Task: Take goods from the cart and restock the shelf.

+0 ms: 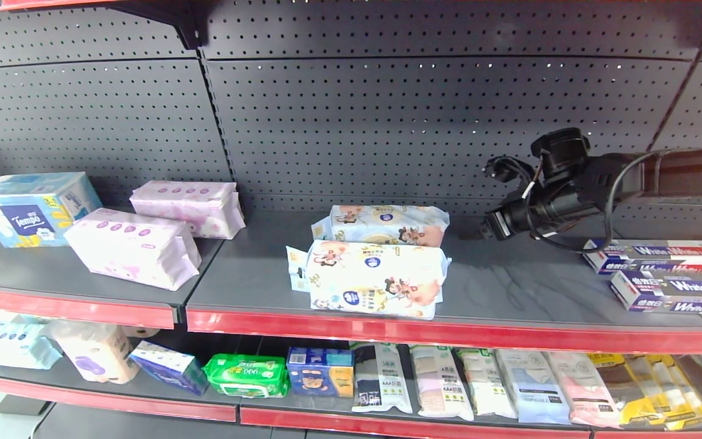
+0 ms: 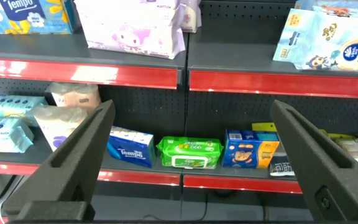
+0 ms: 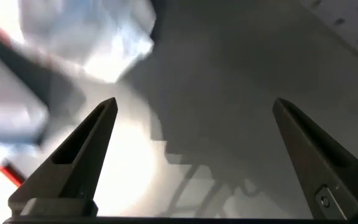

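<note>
Two cartoon-printed tissue packs point(image 1: 378, 277) point(image 1: 387, 224) lie one behind the other at the middle of the grey shelf point(image 1: 509, 292). My right gripper point(image 1: 497, 222) hangs just above the shelf to the right of the rear pack. In the right wrist view it point(image 3: 194, 101) is open with nothing between its fingers, over bare shelf surface, with a blurred pack point(image 3: 98, 37) off to one side. My left gripper point(image 2: 191, 104) is open and holds nothing. It faces the shelf unit from lower down, level with the lower shelf's goods.
Two pink packs point(image 1: 134, 247) point(image 1: 187, 207) and a blue tissue box point(image 1: 34, 208) lie on the shelf's left part, toothpaste boxes point(image 1: 655, 255) at the right. The lower shelf holds green wipes point(image 2: 190, 152), a blue box point(image 2: 250, 149) and several bagged goods point(image 1: 485, 384). A pegboard wall point(image 1: 387, 122) backs the shelf.
</note>
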Motion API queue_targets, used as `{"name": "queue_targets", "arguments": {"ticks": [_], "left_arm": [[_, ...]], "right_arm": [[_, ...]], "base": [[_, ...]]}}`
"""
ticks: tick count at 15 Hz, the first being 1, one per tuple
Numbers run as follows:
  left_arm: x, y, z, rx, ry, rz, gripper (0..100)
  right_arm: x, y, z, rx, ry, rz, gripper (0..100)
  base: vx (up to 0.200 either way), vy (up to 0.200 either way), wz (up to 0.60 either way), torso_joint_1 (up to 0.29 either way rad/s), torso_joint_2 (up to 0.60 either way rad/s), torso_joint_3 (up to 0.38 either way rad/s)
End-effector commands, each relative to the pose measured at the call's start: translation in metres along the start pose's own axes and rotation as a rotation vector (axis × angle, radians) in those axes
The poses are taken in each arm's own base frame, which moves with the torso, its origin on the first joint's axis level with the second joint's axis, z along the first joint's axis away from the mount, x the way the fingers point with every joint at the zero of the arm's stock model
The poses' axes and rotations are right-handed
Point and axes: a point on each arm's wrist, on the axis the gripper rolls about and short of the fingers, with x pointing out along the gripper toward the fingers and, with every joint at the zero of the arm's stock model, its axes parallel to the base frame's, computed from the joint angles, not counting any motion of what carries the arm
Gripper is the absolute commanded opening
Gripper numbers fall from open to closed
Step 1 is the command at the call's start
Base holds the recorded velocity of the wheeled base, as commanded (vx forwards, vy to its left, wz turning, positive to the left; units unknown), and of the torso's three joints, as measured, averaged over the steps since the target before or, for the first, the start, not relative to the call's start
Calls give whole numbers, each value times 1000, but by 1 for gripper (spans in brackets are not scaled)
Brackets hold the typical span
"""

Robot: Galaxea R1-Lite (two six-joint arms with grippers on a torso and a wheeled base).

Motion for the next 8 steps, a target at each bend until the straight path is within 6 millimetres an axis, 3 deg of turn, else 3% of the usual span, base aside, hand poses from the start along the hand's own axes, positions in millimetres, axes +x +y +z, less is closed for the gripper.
{"name": "queue_targets", "arguments": {"ticks": [1, 8], "left_arm": [[0, 0, 0, 0, 0, 1, 100], [0, 0, 0, 0, 2, 1, 100]], "right_arm": [[6, 8, 4, 15, -9, -7, 100], [15, 7, 4, 34, -2, -26, 100]], "base": [[0, 0, 0, 0, 0, 0], [0, 0, 0, 0, 0, 0]]}}
